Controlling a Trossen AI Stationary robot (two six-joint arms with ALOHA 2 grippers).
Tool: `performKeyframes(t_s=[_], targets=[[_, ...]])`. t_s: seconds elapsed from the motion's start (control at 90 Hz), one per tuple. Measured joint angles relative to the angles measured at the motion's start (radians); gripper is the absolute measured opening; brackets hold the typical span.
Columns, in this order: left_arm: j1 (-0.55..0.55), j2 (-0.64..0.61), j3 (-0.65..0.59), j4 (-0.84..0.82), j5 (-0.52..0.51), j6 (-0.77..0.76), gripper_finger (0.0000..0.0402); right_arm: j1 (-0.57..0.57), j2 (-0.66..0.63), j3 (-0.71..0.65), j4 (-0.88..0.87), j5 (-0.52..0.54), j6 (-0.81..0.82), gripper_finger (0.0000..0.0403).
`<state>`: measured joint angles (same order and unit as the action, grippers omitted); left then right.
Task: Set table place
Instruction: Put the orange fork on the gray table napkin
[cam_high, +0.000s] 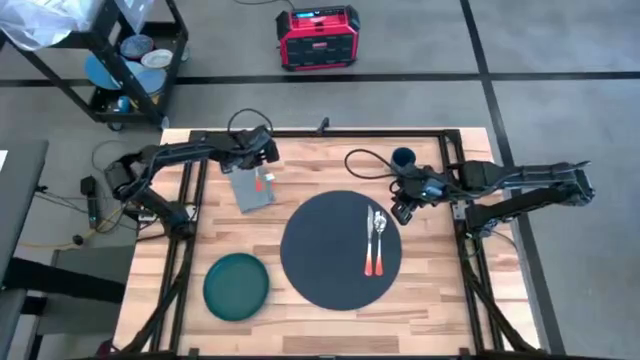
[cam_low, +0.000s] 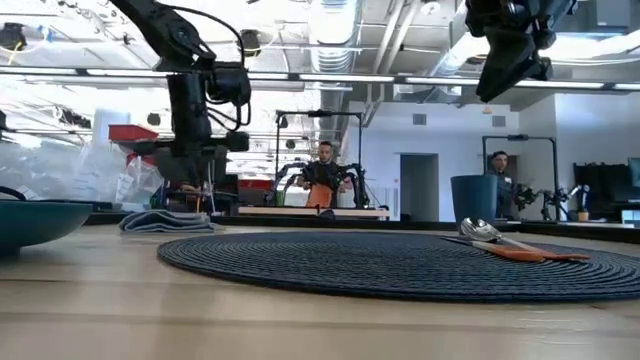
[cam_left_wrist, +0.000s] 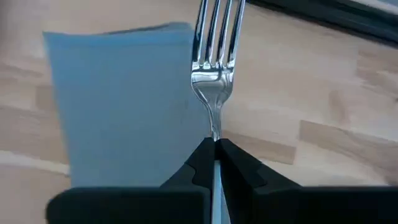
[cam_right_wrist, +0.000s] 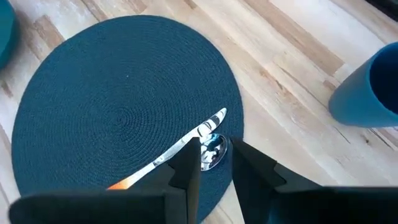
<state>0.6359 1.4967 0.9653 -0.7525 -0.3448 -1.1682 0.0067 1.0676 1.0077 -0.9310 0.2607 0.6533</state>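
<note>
The round dark mat (cam_high: 335, 250) lies mid-table with a knife and a spoon (cam_high: 376, 240), both orange-handled, on its right side. My left gripper (cam_high: 260, 165) is at the far left over a folded grey-blue napkin (cam_high: 254, 190), shut on a fork (cam_left_wrist: 216, 56). My right gripper (cam_high: 403, 208) hovers open above the mat's far right edge, over the spoon's bowl (cam_right_wrist: 212, 152), touching nothing. In the low view it hangs high above the table (cam_low: 510, 60). My left gripper pinches the fork's neck (cam_left_wrist: 215, 127), just behind the tines, between its two fingertips. The tines stick out past the fingertips toward the table's far rail, beside the napkin's edge (cam_left_wrist: 186, 93). The orange handle (cam_high: 258, 183) shows under the gripper. I cannot tell whether the fork touches the napkin.
A dark green plate (cam_high: 237, 285) sits at the near left of the table (cam_high: 440, 300). A blue cup (cam_high: 403, 158) stands at the far right, close behind my right gripper. Bare wood lies to the right of the mat and along the near edge.
</note>
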Motion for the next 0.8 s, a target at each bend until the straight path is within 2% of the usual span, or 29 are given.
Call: performKeyframes(t_s=[0.144, 0.289, 0.389, 0.8], targets=[[0.018, 0.0, -0.028, -0.003, 0.039, -0.01, 0.0, 0.0, 0.0, 0.0, 0.0, 0.0, 0.0, 0.0072], [0.031, -0.024, -0.123, 0.105, 0.141, -0.054, 0.0, 0.0, 0.0, 0.0, 0.0, 0.001, 0.0, 0.0072], [0.028, -0.04, -0.156, 0.118, 0.141, -0.084, 0.0, 0.0, 0.0, 0.0, 0.0, 0.001, 0.0, 0.0072], [0.053, -0.041, -0.157, 0.083, 0.101, -0.071, 0.0, -0.002, 0.0, 0.0, 0.001, 0.002, 0.001, 0.0072]])
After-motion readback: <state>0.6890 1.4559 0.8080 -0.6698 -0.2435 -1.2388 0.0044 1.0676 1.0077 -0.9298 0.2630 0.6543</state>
